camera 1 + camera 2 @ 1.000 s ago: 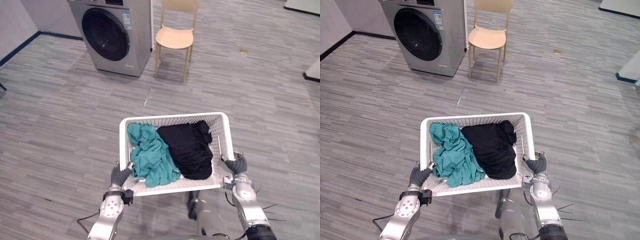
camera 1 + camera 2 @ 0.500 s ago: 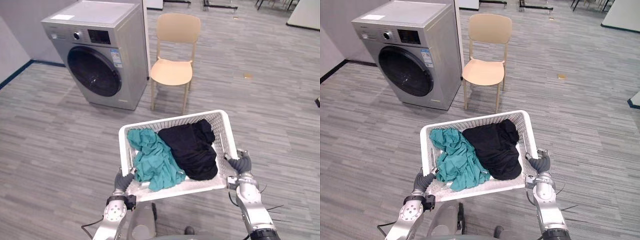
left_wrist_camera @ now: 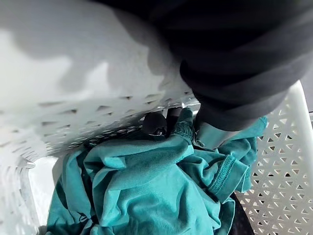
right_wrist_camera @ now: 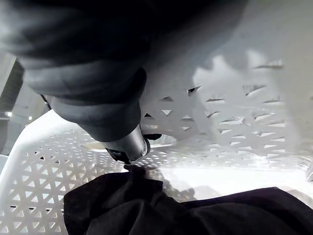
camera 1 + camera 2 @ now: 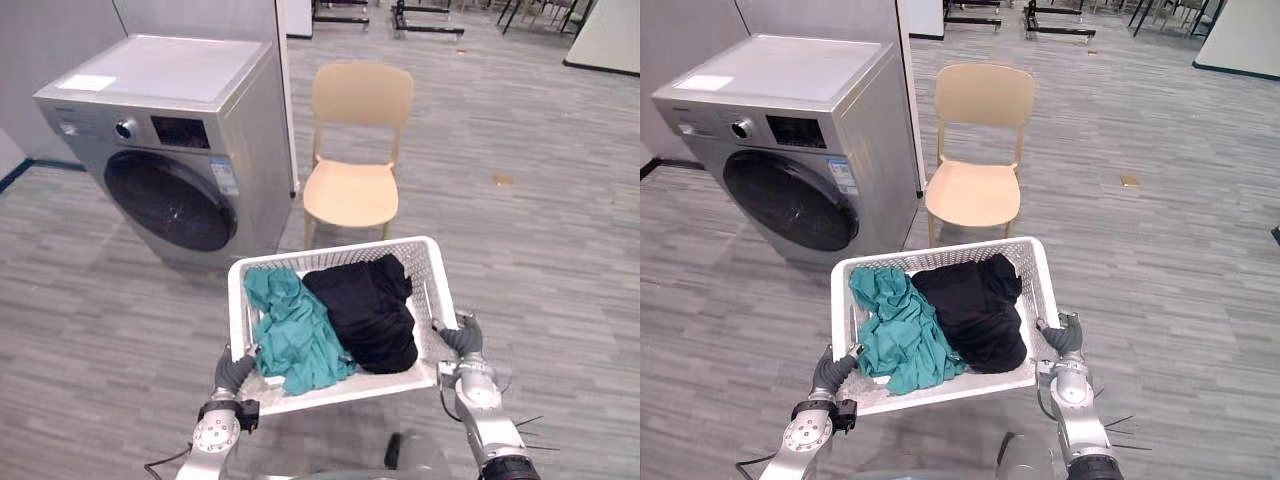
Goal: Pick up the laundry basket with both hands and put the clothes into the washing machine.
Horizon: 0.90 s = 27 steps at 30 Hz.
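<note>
I hold a white perforated laundry basket (image 5: 336,254) up in front of me. My left hand (image 5: 234,371) is curled round its left handle and my right hand (image 5: 456,338) round its right handle. Inside lie a teal garment (image 5: 293,331) on the left and a black garment (image 5: 368,311) on the right. In the left wrist view dark fingertips (image 3: 155,123) hook through the basket wall above the teal cloth (image 3: 146,191). In the right wrist view a finger (image 4: 128,145) pokes through the wall over the black cloth (image 4: 161,208). The silver washing machine (image 5: 175,150) stands ahead to the left, its round dark door (image 5: 172,200) closed.
A beige chair (image 5: 353,155) stands right of the washer, just beyond the basket. Grey plank floor (image 5: 540,240) stretches open to the right. A wall (image 5: 60,40) runs behind the machine, and furniture legs (image 5: 400,14) show at the far back.
The whole view has shifted: the washing machine and chair now appear larger and closer. The basket stays held in both hands with the clothes unmoved inside.
</note>
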Tool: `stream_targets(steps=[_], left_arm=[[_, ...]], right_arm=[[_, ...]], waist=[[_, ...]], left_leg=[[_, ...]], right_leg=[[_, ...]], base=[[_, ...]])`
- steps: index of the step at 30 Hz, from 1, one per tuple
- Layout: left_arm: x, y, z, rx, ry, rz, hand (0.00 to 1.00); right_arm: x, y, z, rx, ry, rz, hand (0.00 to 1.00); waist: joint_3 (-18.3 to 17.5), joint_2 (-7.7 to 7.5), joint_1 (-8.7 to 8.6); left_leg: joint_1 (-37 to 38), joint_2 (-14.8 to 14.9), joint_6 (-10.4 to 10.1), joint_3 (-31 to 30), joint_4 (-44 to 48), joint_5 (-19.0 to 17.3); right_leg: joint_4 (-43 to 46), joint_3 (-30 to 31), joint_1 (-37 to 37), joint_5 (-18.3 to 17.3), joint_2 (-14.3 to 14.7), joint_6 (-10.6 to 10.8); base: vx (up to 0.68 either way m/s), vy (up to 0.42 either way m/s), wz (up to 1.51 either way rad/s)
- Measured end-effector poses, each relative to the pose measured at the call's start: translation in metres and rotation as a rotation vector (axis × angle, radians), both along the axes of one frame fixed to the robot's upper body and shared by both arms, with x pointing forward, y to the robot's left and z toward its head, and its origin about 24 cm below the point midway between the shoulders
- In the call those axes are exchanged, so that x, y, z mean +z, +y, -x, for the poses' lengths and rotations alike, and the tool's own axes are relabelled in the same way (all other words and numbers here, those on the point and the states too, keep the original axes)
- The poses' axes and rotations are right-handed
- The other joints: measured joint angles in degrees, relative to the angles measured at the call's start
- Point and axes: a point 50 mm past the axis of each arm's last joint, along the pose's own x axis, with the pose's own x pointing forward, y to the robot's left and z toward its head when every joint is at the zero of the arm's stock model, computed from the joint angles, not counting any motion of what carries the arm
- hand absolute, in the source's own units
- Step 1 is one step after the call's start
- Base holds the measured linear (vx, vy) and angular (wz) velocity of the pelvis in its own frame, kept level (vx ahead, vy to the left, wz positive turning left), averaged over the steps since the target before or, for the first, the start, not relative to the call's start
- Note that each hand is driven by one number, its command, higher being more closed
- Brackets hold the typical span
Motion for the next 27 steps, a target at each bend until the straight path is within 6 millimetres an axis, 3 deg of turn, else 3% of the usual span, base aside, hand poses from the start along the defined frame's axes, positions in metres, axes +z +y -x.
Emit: stream_targets(steps=[1, 2, 3, 4, 5, 6, 7, 8, 9, 11, 13, 15, 16, 17, 18, 19, 20, 23, 27], left_arm=[[0.000, 0.000, -0.001, -0.001, -0.003, -0.002, 1.00], [0.000, -0.001, -0.001, -0.006, -0.002, -0.007, 1.00], [-0.002, -0.004, 0.000, -0.009, 0.008, -0.002, 1.00], [-0.004, -0.008, 0.000, -0.009, 0.015, 0.007, 1.00], [-0.005, -0.011, -0.003, -0.011, 0.012, 0.017, 1.00], [-0.004, -0.014, -0.008, -0.013, 0.007, 0.023, 1.00], [-0.007, -0.015, -0.009, -0.012, 0.015, 0.026, 1.00], [-0.008, -0.016, -0.008, -0.011, 0.024, 0.031, 1.00], [-0.009, -0.017, -0.008, -0.010, 0.024, 0.033, 1.00], [-0.007, -0.016, -0.008, -0.012, 0.010, 0.033, 1.00], [-0.003, -0.017, -0.012, -0.015, -0.020, 0.040, 1.00], [0.000, -0.019, -0.016, -0.022, -0.036, 0.042, 1.00], [0.000, -0.020, -0.017, -0.027, -0.036, 0.042, 1.00], [-0.001, -0.022, -0.017, -0.040, -0.031, 0.042, 1.00], [-0.001, -0.021, -0.018, -0.039, -0.026, 0.035, 1.00], [-0.002, -0.018, -0.018, -0.039, -0.021, 0.023, 1.00], [-0.002, -0.018, -0.017, -0.039, -0.018, 0.021, 1.00], [-0.004, -0.017, -0.015, -0.037, -0.001, 0.019, 1.00], [-0.004, -0.015, -0.014, -0.058, 0.004, -0.005, 1.00]], right_arm=[[0.002, 0.000, 0.000, 0.000, -0.008, 0.001, 1.00], [0.004, -0.001, 0.003, -0.001, -0.016, 0.006, 1.00], [0.003, -0.004, 0.005, -0.005, -0.009, 0.015, 1.00], [0.002, -0.008, 0.006, -0.011, -0.004, 0.023, 1.00], [0.004, -0.011, 0.006, -0.019, -0.010, 0.030, 1.00], [0.006, -0.013, 0.005, -0.024, -0.016, 0.033, 1.00], [0.006, -0.014, 0.005, -0.025, -0.017, 0.033, 1.00], [0.006, -0.015, 0.006, -0.031, -0.016, 0.029, 1.00], [0.006, -0.015, 0.009, -0.039, -0.015, 0.023, 1.00], [0.009, -0.015, 0.010, -0.041, -0.033, 0.019, 1.00], [0.015, -0.017, 0.008, -0.047, -0.065, 0.017, 1.00], [0.015, -0.018, 0.008, -0.059, -0.069, 0.006, 1.00], [0.013, -0.020, 0.010, -0.067, -0.063, 0.003, 1.00], [0.011, -0.024, 0.013, -0.084, -0.053, 0.005, 1.00], [0.006, -0.021, 0.015, -0.097, -0.036, -0.014, 1.00], [0.001, -0.018, 0.021, -0.120, -0.017, -0.041, 1.00], [-0.001, -0.017, 0.022, -0.120, -0.013, -0.045, 1.00], [-0.002, -0.016, 0.021, -0.110, -0.004, -0.038, 1.00], [-0.019, -0.015, 0.026, -0.115, 0.071, -0.049, 1.00]], waist=[[-0.3, -0.95, -0.13], [-0.4, -1.22, -0.49], [-1.0, -0.03, -0.82], [-2.2, 1.93, -0.70], [-3.0, 4.57, -0.54], [-2.8, 5.43, -0.40], [-2.6, 5.68, -0.13], [-2.4, 6.05, -0.22], [-2.0, 5.70, -0.15], [-1.1, 4.37, 0.24], [-0.6, 3.54, 0.79], [0.0, 2.97, 1.39], [0.0, 3.35, 1.14], [0.1, 4.73, 1.20], [0.4, 3.25, 0.98], [0.2, 0.55, 0.90], [0.2, -0.70, 1.03], [0.2, -1.19, 1.43], [0.1, -1.56, 0.53]], left_leg=[[1.5, -0.1, -0.8, 0.0, -0.6, -0.5], [5.2, 0.0, -3.0, -0.3, -1.1, -1.7], [7.0, 1.2, -3.4, -0.7, -0.4, -2.0], [6.8, 3.2, -4.2, -0.7, 2.0, -1.6], [3.1, 5.8, -7.5, -0.7, 10.1, 0.6], [-0.9, 6.9, -8.3, -0.7, 19.1, 5.5], [-5.1, 7.8, -8.9, -0.5, 28.4, 13.9], [-10.2, 10.9, -9.7, 0.2, 41.2, 15.5], [-14.6, 13.7, -8.0, 2.5, 50.4, 11.7], [-19.8, 14.8, -4.9, 4.6, 52.8, 7.2], [-25.9, 15.1, -4.0, 4.9, 47.9, 3.7], [-31.1, 14.8, -4.0, 4.1, 37.6, 3.2], [-31.8, 13.6, -4.9, 2.6, 24.8, 4.4], [-30.9, 12.8, -4.3, 0.5, 14.1, 12.5], [-29.7, 11.3, -4.5, 1.0, 13.4, 12.3], [-28.4, 7.9, -3.8, 1.6, 11.5, 11.9], [-28.2, 6.6, -2.6, 3.1, 11.5, 11.1], [-25.2, 4.7, -0.7, 6.3, 9.9, 9.2], [-16.4, 3.0, -0.4, 8.7, 3.0, 9.1]], right_leg=[[-4.5, 0.6, -0.2, 2.4, 0.4, -0.3], [-7.8, 2.2, -0.3, 7.2, 0.9, -2.3], [-4.7, 3.7, -0.4, 14.3, 1.6, -5.4], [-0.6, 3.7, -1.6, 15.0, 2.9, -6.0], [3.3, 2.7, -2.2, 11.1, 4.8, -6.4], [4.3, 2.1, -1.3, 8.7, 5.6, -6.5], [3.4, 2.7, 1.2, 7.1, 6.3, -6.6], [0.3, 3.0, 6.1, 6.1, 7.8, -6.5], [-3.3, 3.8, 11.8, 6.0, 9.0, -6.4], [-8.5, 5.3, 19.3, 5.9, 8.6, -6.2], [-11.3, 6.9, 23.1, 5.4, 7.6, -5.4], [-12.2, 7.9, 25.3, 3.7, 5.8, -2.5], [-11.5, 8.4, 26.2, 2.1, 4.5, 0.1], [-9.0, 9.4, 26.3, -0.4, 4.4, 3.2], [-8.7, 10.2, 26.6, -1.0, 2.9, 3.5], [-8.9, 10.3, 27.3, -1.8, -0.2, 4.5], [-8.9, 10.8, 27.3, -2.2, -2.0, 5.1], [-5.5, 13.4, 26.7, -1.9, -4.6, 5.1], [14.1, 13.1, 18.8, 1.0, -7.9, 4.6]], base=[[0.72, -0.116, 0.31], [0.76, -0.140, 0.24], [0.78, -0.150, 0.13], [0.96, -0.194, -0.09], [0.78, -0.172, -0.19], [0.91, -0.197, -0.23], [0.59, -0.119, -0.19], [0.81, -0.107, -0.23], [0.63, -0.050, -0.17], [0.58, 0.007, -0.15], [0.49, 0.124, -0.35], [0.42, 0.233, -0.33], [0.35, 0.315, -0.14], [0.33, 0.325, -0.10], [0.27, 0.309, 0.07], [0.27, 0.255, 0.17], [0.32, 0.271, 0.07], [0.24, 0.187, -0.35], [0.18, 0.142, -0.33]])
